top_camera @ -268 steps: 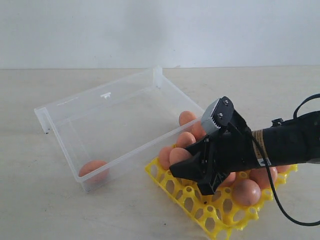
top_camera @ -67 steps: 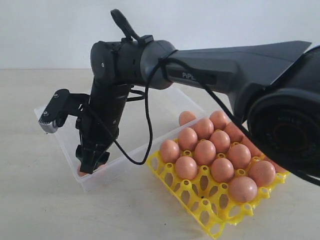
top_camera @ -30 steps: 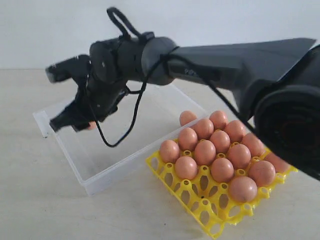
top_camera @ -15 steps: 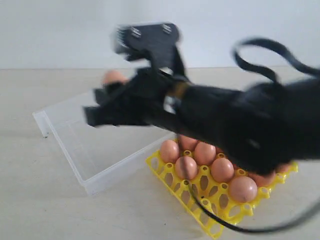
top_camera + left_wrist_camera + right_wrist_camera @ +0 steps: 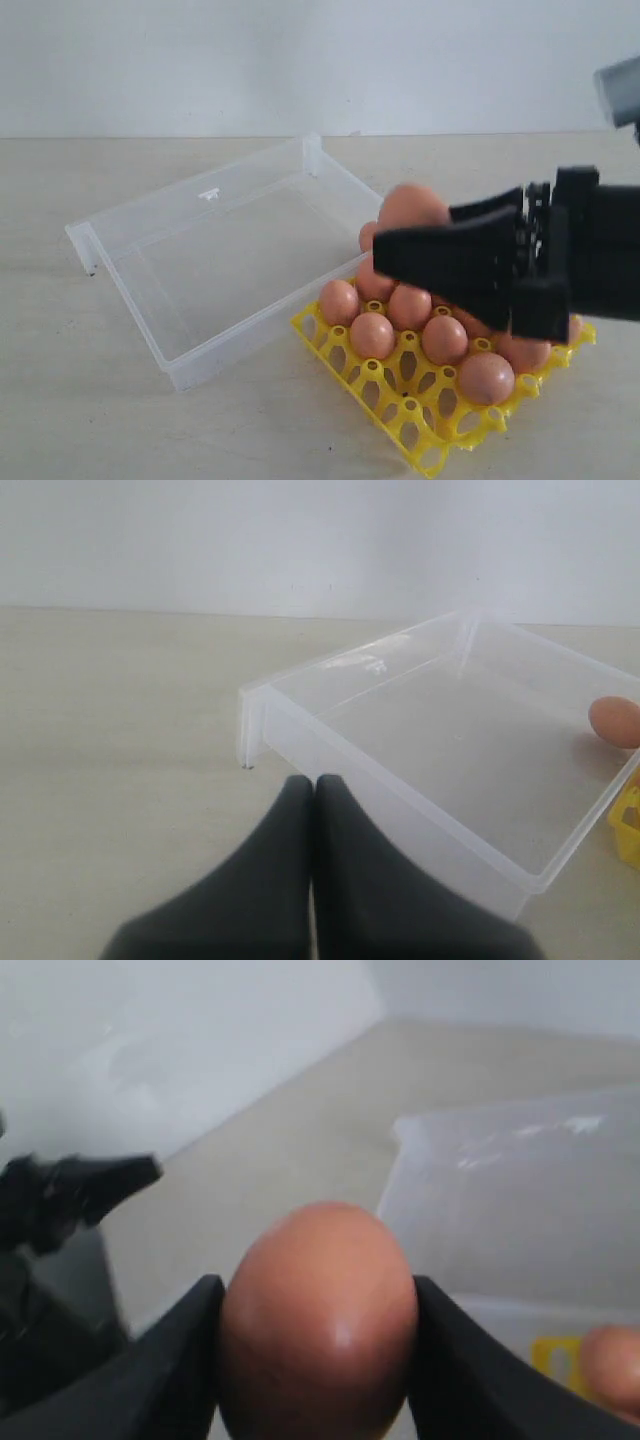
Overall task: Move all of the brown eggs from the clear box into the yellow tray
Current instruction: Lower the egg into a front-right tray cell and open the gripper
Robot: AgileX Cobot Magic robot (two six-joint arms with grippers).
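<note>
A plain, pale grey-white wall (image 5: pixel 300 60) rises behind the far edge of a matte beige table (image 5: pixel 120 430), whose surface is lit softly and evenly, with only faint, diffuse shadows.

Brown eggs (image 5: pixel 410 305) upright in yellow tray (image 5: pixel 425 440) cups; one egg (image 5: pixel 412 205) aloft above tray; clear box (image 5: pixel 130 290) just beside.

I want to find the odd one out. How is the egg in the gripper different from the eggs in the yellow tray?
The held egg is up in the air, squeezed in the right gripper; the tray eggs sit in the cups of the yellow tray. The held egg is alone; the tray eggs are packed side by side in rows. All are brown, smooth and oval.
</note>
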